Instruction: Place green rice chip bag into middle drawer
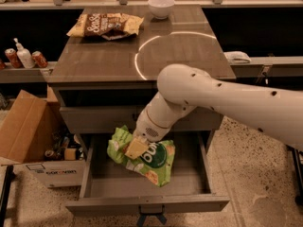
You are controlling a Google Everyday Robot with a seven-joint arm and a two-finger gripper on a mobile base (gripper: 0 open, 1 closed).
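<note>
The green rice chip bag [152, 160] is crinkly bright green with white lettering and hangs tilted inside the open middle drawer [189, 188], just above its grey floor. My gripper [135, 148] reaches down from the white arm and is shut on the bag's upper left part; a tan finger pad [136, 149] presses on the bag. The drawer is pulled out wide at the cabinet's front.
A beige-and-brown chip bag [105, 24] and a white bowl [161, 6] lie on the cabinet top [109, 60]. An open cardboard box [28, 131] stands at the left of the drawer. Cans and a bottle [23, 56] sit on a shelf at the left.
</note>
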